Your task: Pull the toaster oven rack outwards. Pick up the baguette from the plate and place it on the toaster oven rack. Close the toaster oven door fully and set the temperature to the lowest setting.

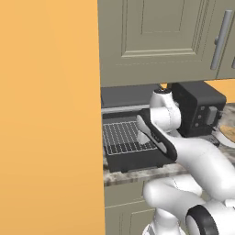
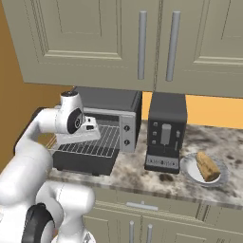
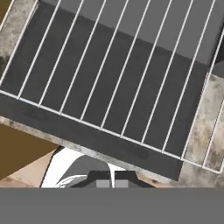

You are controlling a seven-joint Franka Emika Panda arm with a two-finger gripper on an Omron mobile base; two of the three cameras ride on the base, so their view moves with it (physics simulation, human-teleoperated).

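The toaster oven [image 2: 109, 102] stands on the counter with its door [image 2: 85, 163] folded down flat. The toaster oven rack [image 2: 102, 142] is slid out over the door, and its silver bars [image 3: 109, 78] run across the hand view above the dark door panel [image 3: 65, 127]. My gripper [image 3: 112, 178] hovers over the rack's front part, fingertips close together with nothing between them. The baguette [image 2: 208, 166] lies on the plate [image 2: 187, 171] far to the right, well apart from the gripper. My arm hides part of the rack [image 1: 121, 137] in the left base view.
A taller black appliance [image 2: 163, 133] stands between the oven and the plate. The oven's knob panel [image 2: 127, 135] faces front on its right side. Upper cabinets [image 2: 142, 42] hang close above. An orange wall [image 1: 46, 114] bounds the left side. The marble counter [image 2: 137, 171] ends just before the door.
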